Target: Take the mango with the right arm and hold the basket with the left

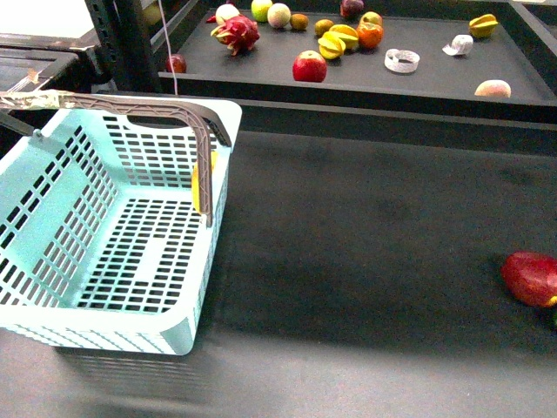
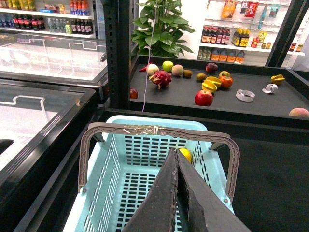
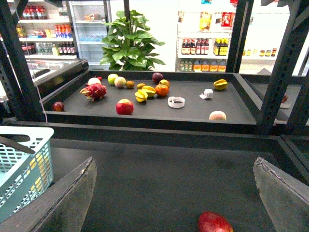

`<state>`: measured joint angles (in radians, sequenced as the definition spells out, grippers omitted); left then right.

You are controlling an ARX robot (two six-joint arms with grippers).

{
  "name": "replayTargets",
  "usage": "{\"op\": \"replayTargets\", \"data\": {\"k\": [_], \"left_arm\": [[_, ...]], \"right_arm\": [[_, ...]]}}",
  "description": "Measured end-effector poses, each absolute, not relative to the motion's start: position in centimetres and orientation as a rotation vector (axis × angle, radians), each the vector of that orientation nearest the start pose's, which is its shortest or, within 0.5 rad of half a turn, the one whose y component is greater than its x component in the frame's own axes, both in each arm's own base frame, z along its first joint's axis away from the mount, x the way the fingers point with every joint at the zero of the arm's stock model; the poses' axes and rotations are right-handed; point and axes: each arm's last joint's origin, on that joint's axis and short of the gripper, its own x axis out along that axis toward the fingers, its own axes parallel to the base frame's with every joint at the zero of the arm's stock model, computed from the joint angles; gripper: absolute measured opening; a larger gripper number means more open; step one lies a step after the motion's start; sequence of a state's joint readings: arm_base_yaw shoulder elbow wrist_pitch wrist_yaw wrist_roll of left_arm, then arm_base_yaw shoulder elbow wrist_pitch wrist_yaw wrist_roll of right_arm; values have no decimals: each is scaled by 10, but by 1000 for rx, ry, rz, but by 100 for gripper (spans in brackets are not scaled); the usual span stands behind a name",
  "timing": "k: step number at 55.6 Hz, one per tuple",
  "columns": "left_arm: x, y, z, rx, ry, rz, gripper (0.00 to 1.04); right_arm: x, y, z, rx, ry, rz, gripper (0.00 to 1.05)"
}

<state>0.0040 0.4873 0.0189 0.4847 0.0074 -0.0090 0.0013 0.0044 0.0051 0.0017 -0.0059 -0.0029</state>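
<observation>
A supermarket produce aisle, with drink shelves and a potted plant (image 3: 131, 42) behind, frames a dark surface (image 1: 365, 252) where the aqua basket (image 1: 52, 326) stands on the robot's left, its grey-brown handles (image 1: 204, 148) raised. The left end effector (image 2: 175, 153) hangs above the basket's inside with its fingers pressed together on nothing, so the basket is not yet held; from there a handle is within easy reach. The right end effector (image 3: 174, 164) is spread wide over the bare surface, apparently readied for a pick, and a dark red fruit (image 3: 215, 223) lies between its fingers' line of sight, near the surface's right edge. That is likely the target. The mango (image 1: 370, 36) appears to be this dark red fruit with a yellow tip. A yellow fruit lies inside the basket, by its wall.
</observation>
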Motion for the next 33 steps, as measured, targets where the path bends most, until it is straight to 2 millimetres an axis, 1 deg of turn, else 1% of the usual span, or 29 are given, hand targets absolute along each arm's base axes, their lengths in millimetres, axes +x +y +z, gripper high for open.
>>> {"op": "replayTargets", "data": {"k": [22,33], "left_arm": [[115,0,173,-8,-23,2,2],[110,0,173,-8,-23,2,2]], "right_arm": [[98,0,165,-3,-3,6,97],[98,0,165,-3,-2,6,97]]}}
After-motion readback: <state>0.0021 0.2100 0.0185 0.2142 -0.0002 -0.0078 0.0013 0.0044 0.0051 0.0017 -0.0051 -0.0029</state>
